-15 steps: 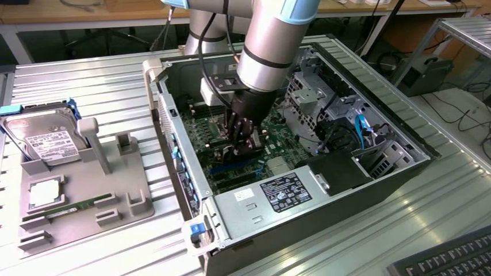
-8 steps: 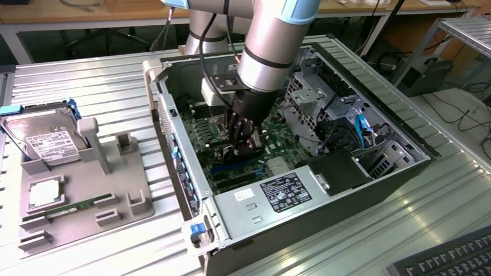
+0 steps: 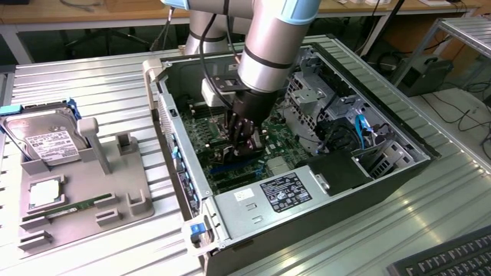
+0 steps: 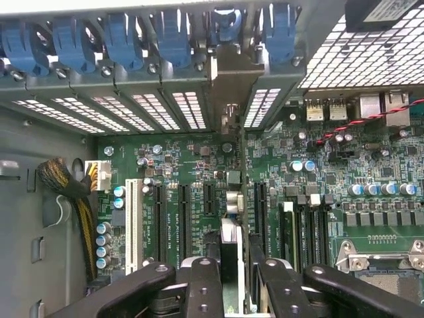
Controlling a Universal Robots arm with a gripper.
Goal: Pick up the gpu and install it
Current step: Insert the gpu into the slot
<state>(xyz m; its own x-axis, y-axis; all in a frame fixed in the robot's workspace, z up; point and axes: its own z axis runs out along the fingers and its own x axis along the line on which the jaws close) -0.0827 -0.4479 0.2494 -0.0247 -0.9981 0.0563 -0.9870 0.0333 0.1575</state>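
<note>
My gripper (image 3: 244,141) reaches down into the open computer case (image 3: 184,190), low over the green motherboard (image 3: 280,141). Its jaws are shut on the gpu (image 4: 237,199), a thin black card seen edge-on in the wrist view. The card stands upright between the black fingers (image 4: 202,278) of the gripper (image 4: 233,258). It runs above the motherboard (image 4: 199,165) along the black expansion slots (image 4: 182,218). Its silver bracket (image 4: 228,79) rests against the case's rear slot openings, under the row of blue clips (image 4: 172,33). In the exterior view the card is mostly hidden behind the gripper.
A grey parts holder (image 3: 84,172) on the exterior view's left carries a silver hard drive (image 3: 42,135) and a green memory stick (image 3: 73,206). A power supply (image 3: 284,192) fills the case's near end. A cable bundle (image 4: 73,192) and CPU socket (image 4: 384,258) flank the slots. A keyboard (image 3: 452,259) lies at lower right.
</note>
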